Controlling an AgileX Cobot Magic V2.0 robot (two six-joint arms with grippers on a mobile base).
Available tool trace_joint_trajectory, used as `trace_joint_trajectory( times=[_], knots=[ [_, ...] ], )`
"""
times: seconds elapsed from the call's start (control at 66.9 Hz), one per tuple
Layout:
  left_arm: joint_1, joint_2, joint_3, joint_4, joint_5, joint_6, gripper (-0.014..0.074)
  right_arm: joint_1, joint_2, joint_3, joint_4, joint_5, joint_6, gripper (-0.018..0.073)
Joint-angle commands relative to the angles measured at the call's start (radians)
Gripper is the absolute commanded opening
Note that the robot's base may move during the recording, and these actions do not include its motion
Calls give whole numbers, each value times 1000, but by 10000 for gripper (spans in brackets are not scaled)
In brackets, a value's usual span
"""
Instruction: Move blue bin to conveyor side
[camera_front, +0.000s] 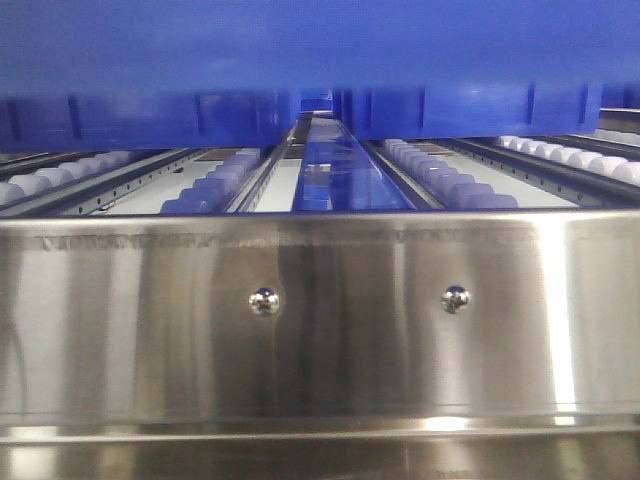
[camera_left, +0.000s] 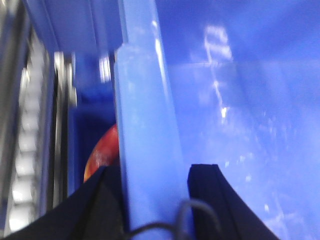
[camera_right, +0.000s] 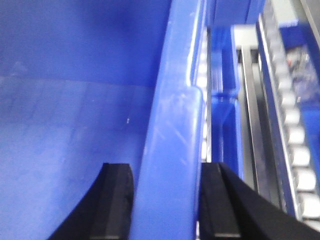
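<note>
The blue bin (camera_front: 320, 60) fills the whole top of the front view as a blurred band of glossy blue, sitting above the roller tracks (camera_front: 440, 175) that run away toward the upper middle of the frame. From here I cannot tell whether its underside touches the rollers. Below the tracks, a steel panel (camera_front: 320, 330) spans the lower half of the frame, with two screws (camera_front: 264, 300) side by side near its middle. In the left wrist view the left tool (camera_left: 155, 172) is closed onto the bin's thick rim. One black finger presses each face of the pale blue edge, which runs up the centre of the frame, with the bin's inner wall at the right. A blurred orange-red object (camera_left: 102, 152) shows just left of the rim, low in the frame. In the right wrist view the right tool (camera_right: 166, 170) clamps the opposite rim the same way. The bin's interior lies at the left and white rollers run down the right edge.
</note>
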Motion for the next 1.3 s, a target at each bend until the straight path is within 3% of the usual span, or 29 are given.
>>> trace_joint_trajectory(
  times=[0.0, 1.285],
  knots=[
    [2, -20, -13, 65, -84, 15, -10, -5, -22, -12, -86, -95, -27, -82],
    [2, -20, -13, 63, -84, 15, -10, -5, -21, -12, -86, -122, -27, -82]
  ],
)
